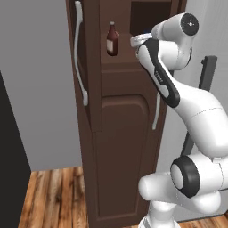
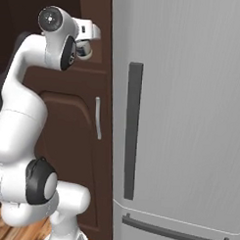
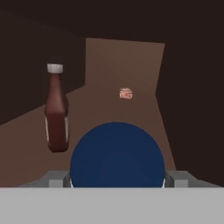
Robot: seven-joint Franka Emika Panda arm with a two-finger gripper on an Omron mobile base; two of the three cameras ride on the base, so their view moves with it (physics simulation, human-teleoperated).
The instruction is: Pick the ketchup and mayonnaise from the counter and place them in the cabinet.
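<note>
Clearly, in the hand view we see the end effector [image 3: 117,179] spread wide, its 2 fingers [image 3: 56,178] pressed against a round dark-blue-topped object, presumably the mayonnaise [image 3: 117,155]; its body is hidden. The ketchup [image 1: 111,40] stands upright in the cabinet [image 1: 120,133] niche, just beside it. Our arm partly hides the mayonnaise from the base cameras.

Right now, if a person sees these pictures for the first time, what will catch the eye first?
The ketchup stands upright in the open niche of the tall dark cabinet. The white arm reaches up into that niche beside it, and its hand grips a round dark blue lid. A large grey fridge stands just right of the cabinet.
</note>
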